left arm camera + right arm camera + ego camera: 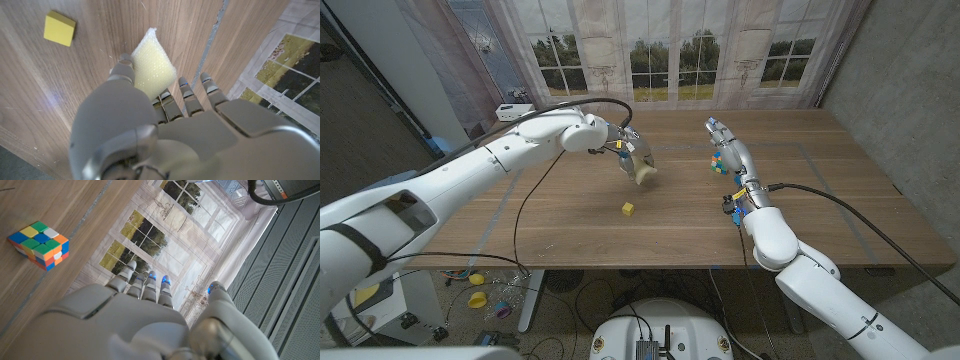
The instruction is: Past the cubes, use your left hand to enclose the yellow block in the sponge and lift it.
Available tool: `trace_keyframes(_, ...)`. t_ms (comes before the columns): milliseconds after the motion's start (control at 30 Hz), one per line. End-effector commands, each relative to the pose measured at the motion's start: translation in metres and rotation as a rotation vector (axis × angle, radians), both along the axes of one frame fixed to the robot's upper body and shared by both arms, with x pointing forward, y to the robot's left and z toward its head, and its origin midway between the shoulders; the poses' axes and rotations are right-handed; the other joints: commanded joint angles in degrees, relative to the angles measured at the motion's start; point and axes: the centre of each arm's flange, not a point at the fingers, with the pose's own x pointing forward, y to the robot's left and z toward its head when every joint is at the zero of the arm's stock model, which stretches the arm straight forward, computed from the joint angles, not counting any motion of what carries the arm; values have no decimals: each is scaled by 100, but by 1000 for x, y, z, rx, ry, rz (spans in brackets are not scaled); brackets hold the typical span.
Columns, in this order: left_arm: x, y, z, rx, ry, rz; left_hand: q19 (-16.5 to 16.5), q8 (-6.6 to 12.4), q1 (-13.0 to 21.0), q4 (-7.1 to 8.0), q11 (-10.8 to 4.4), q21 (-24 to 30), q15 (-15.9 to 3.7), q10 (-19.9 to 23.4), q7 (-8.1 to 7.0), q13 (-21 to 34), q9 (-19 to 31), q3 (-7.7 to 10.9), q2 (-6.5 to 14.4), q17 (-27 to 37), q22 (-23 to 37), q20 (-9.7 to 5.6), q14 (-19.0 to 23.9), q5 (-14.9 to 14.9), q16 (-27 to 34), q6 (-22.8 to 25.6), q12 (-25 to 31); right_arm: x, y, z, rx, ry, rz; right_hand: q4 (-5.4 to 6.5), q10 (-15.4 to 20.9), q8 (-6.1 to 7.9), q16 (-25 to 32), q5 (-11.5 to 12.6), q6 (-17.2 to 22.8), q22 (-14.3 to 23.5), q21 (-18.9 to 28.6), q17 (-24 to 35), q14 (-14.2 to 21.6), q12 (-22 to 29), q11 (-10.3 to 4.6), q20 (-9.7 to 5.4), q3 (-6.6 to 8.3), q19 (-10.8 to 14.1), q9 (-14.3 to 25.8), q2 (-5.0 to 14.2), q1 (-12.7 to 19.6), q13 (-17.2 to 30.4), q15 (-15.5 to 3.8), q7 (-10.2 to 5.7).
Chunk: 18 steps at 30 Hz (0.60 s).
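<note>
A small yellow block lies on the wooden table, near its middle front. My left hand hangs above the table behind the block and holds a pale yellow sponge between thumb and fingers. In the left wrist view the sponge sticks out past my fingers, with the yellow block on the wood a little way off. My right hand stands over the right side of the table, fingers apart, holding nothing.
A multicoloured puzzle cube sits on the table close to my right hand, partly hidden behind it in the head view. Curtained windows run behind the far edge. A black cable droops from my left arm.
</note>
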Motion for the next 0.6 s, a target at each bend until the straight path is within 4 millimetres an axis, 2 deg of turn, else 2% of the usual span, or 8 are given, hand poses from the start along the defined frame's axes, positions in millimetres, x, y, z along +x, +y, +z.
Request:
trace_keyframes(33, -31, -2, -13, -43, 12, 65, 15, -6, -41, -4, 0, -9, -636, 7, 14, 12, 19, -14, 4, 7, 11, 31, 24, -27, -4, -29, -38, 4, -17, 3, -26, -8, 43, -25, 68, 21, -6, 22, 69, 19, 22, 15, 35, -3, 0, -10, 19, 37, 25, -5, -43, 24, 22, -7)
trace_keyframes(600, -63, -2, -37, -82, 29, 135, 6, -38, -35, -20, -8, -29, -619, 16, 22, 16, 20, -16, 0, 6, 12, 42, 33, -19, -12, -6, -77, 5, -29, 10, -63, -28, 86, -28, 67, 16, -10, 22, 68, 19, 21, 16, 41, -11, -3, -12, 21, 40, 25, -1, -46, 24, 17, -3)
